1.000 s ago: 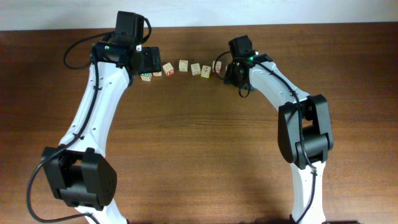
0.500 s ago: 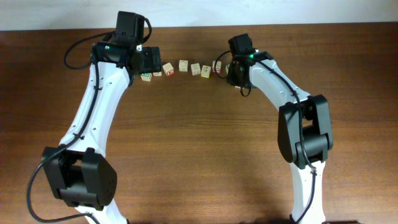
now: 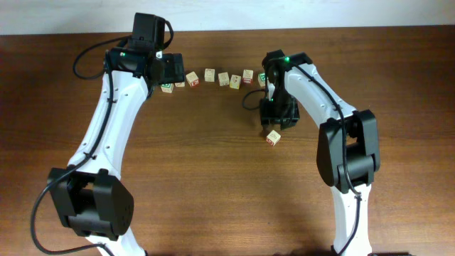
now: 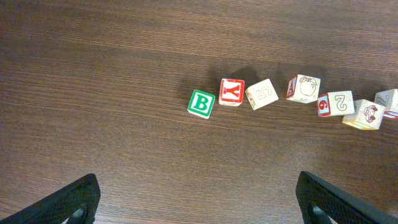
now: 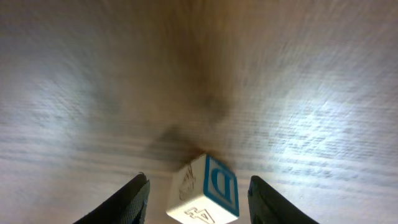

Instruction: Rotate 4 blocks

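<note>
Hard to count finished turns from here. Apparently mid-task: handling one small pale wooden cube with a blue-framed D on one face [image 5: 205,193], alone on the dark wooden worktop [image 3: 213,178], well apart from the curved row of small wooden letter cubes [image 3: 224,77] along the back. No telling by looks alone which pale cubes in that row count as rotated. Judging cautiously: this one under way, probably some left to do.

At the row's left end, seen from the left wrist: a green-faced B cube [image 4: 201,102], a red-framed Y cube [image 4: 231,91] just beside it, then pale cubes with faint figures trailing off to the right.

Right arm: bent forward and down over the lone cube, right gripper [image 5: 198,179] pointing at the worktop. Fingers [image 5: 134,202] partway apart, straddling the cube with a sliver of gap on either side, so apparently not clamping it. Much blur on the wood in the right wrist view, hence no certainty about contact underneath. From overhead, resting on the wood just in front of the gripper, turned a little askew to the row.

Left arm: stretched toward the far left end of the row. Left gripper [image 4: 196,180] spread wide, gripping nothing, hanging above bare wood short of the B cube, touching no cube.
</note>
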Available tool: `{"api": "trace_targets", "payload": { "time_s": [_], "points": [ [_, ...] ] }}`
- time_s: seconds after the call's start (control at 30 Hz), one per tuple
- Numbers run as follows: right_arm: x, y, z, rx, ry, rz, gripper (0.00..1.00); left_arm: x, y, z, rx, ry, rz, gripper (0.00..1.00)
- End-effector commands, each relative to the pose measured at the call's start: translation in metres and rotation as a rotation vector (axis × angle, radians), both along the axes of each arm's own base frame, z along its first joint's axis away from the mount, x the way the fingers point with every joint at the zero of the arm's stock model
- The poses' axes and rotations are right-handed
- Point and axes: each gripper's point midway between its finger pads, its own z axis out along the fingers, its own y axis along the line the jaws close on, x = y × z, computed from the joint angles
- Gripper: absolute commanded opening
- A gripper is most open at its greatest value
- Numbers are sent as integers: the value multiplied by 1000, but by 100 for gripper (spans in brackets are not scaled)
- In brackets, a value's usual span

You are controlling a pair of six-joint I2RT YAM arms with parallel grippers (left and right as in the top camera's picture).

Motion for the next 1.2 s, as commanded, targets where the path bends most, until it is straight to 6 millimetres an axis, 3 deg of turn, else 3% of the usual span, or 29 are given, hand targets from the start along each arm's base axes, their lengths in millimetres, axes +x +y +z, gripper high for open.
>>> {"api": "trace_targets", "payload": {
  "time_s": [0.0,0.07,0.1,0.17,0.27,0.37,0.43,0.5,0.53,0.6,0.67,0.73,0.77,0.87,0.9,1.0,1.1,1.17],
  "points": [
    [69,-24,51,-83,-266,-76,54,3,3,3,1,-13,23,99],
    [124,-42,68,-62,-465,-288,55,3,3,3,1,-13,23,99],
    [138,-53,63,-77,-502,-420,56,3,3,3,1,-13,23,99],
    [156,-55,41,-65,-525,-518,60,3,3,3,1,-13,23,99],
    [160,-55,-5,-88,-482,-544,63,3,3,3,1,-13,23,99],
    [158,-56,-25,-102,-455,-539,63,3,3,3,1,-13,23,99],
    [158,-56,-25,-102,-454,-531,58,3,3,3,1,-13,23,99],
    [157,-53,-24,-95,-452,-453,41,3,3,3,1,-13,23,99],
    [156,-52,-18,-94,-454,-415,30,3,3,3,1,-13,23,99],
    [156,-42,14,-37,-481,-308,25,3,3,3,1,-13,23,99],
    [144,-30,52,25,-488,-228,25,3,3,3,1,-13,23,99],
    [108,2,92,195,-419,-72,26,3,3,3,1,-13,23,99],
    [74,26,101,268,-325,15,26,3,3,3,1,-13,23,99],
    [30,50,80,239,-181,116,27,3,3,3,1,-14,23,99],
    [13,61,63,210,-134,149,27,3,3,3,1,-13,23,99],
    [-11,47,12,53,-50,44,27,3,3,3,1,-13,23,99],
    [-28,27,-25,5,6,-14,32,3,3,3,1,-13,23,99],
    [-26,21,-28,15,9,-38,32,3,3,3,1,-13,23,99]
  ]
}}
